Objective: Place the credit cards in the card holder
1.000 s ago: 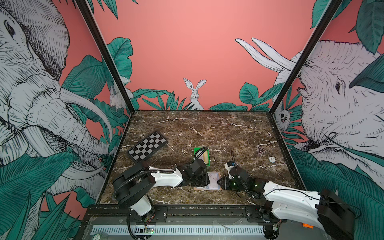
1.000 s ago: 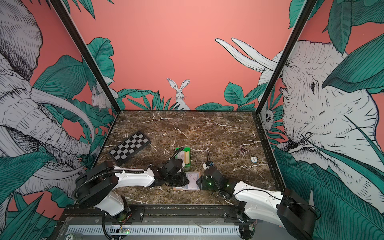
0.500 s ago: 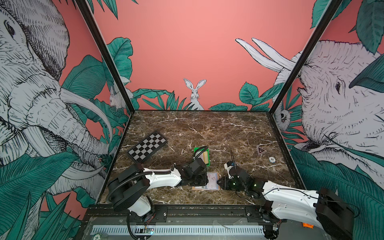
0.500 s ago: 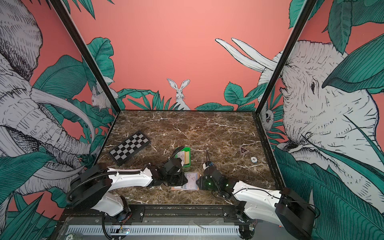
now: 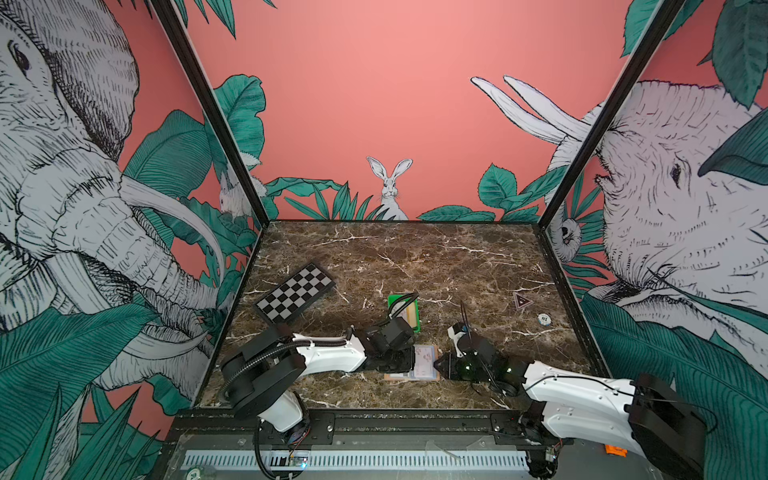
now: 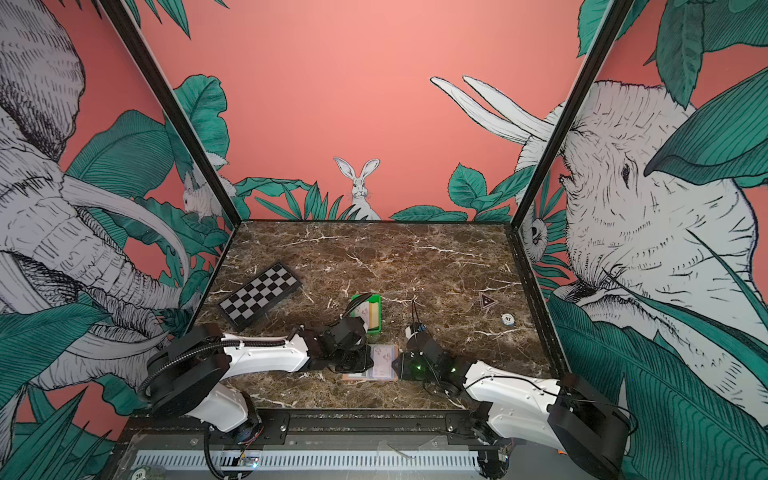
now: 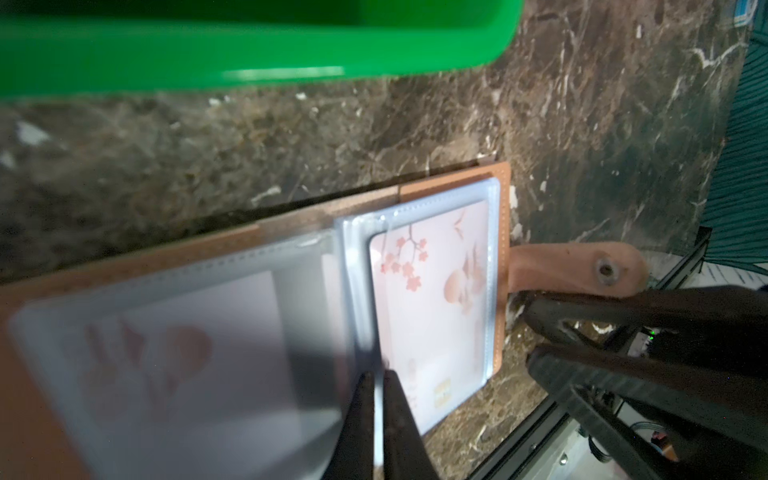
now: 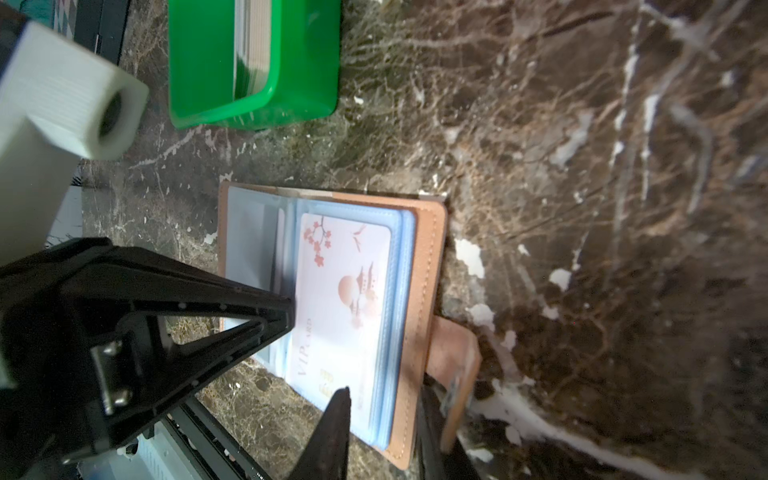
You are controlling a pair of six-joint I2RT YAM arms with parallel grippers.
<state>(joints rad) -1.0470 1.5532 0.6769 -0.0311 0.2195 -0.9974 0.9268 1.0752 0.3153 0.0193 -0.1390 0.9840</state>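
Note:
The tan card holder (image 5: 415, 377) (image 6: 365, 377) lies open near the table's front edge. A white blossom-print credit card (image 7: 436, 299) (image 8: 345, 291) sits in its right-hand sleeve. My left gripper (image 7: 378, 399) (image 5: 409, 360) is shut on a thin pale sleeve leaf standing edge-on at the fold. My right gripper (image 8: 386, 399) (image 5: 438, 365) has its jaws partly apart around the holder's near right corner. One finger is over the card's chip end, the other beside the cover under the snap tab (image 7: 573, 270). More credit cards (image 8: 253, 41) (image 5: 411, 313) stand in the green tray.
The green tray (image 5: 417, 328) (image 7: 249, 54) stands just behind the holder, close to the left wrist. A black-and-white checkered board (image 5: 295, 293) lies at the left. A small round chip (image 5: 544, 319) and a triangle sticker (image 5: 523, 300) lie at the right.
The left arm's elbow has shifted slightly lower and leftward while its gripper stayed at the holder and closed on the leaf. The right arm has held still.

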